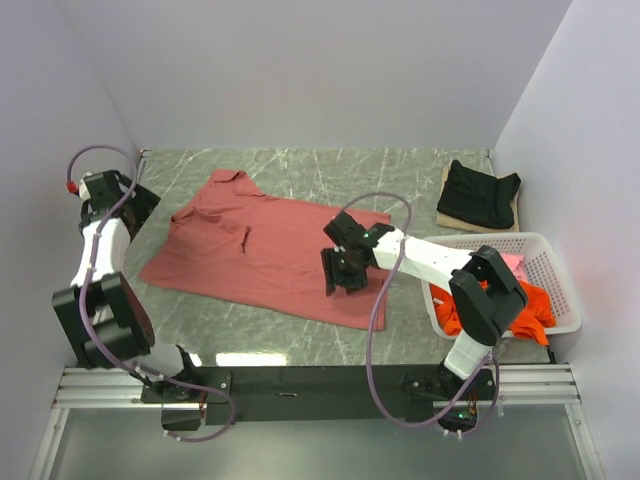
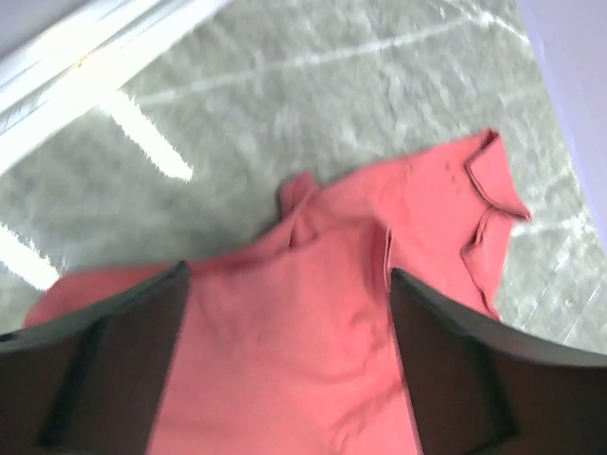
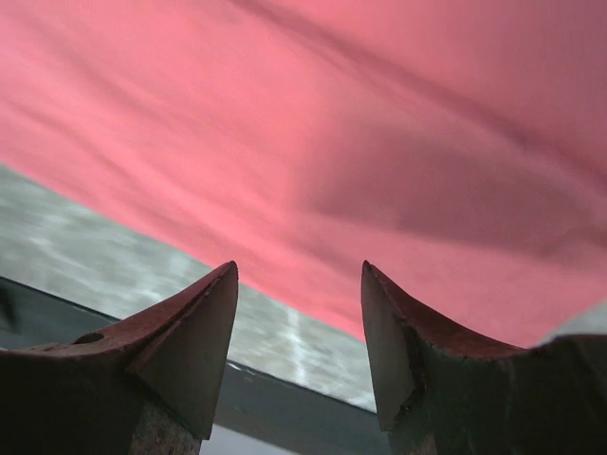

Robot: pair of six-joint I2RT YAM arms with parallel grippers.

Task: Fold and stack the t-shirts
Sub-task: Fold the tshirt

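Observation:
A large brick-red t-shirt point(image 1: 265, 250) lies spread flat on the marble table, collar toward the back left. My right gripper point(image 1: 343, 280) hovers over its right part, open with nothing between the fingers; in the right wrist view this gripper point(image 3: 299, 267) sits by the red t-shirt's point(image 3: 313, 123) near hem. My left gripper point(image 1: 140, 208) is in the air just left of the shirt. In the left wrist view it point(image 2: 286, 273) stands wide open beside the red cloth point(image 2: 313, 322), near the collar point(image 2: 488, 190). A folded black t-shirt point(image 1: 480, 192) lies at the back right. Orange point(image 1: 500, 305) and pink point(image 1: 512, 262) t-shirts sit in the basket.
A white lattice basket point(image 1: 545, 242) stands at the right edge of the table. The black shirt rests on a folded tan t-shirt in the back right corner. Pale walls close in the table on the left, back and right. A black rail point(image 1: 300, 380) runs along the near edge.

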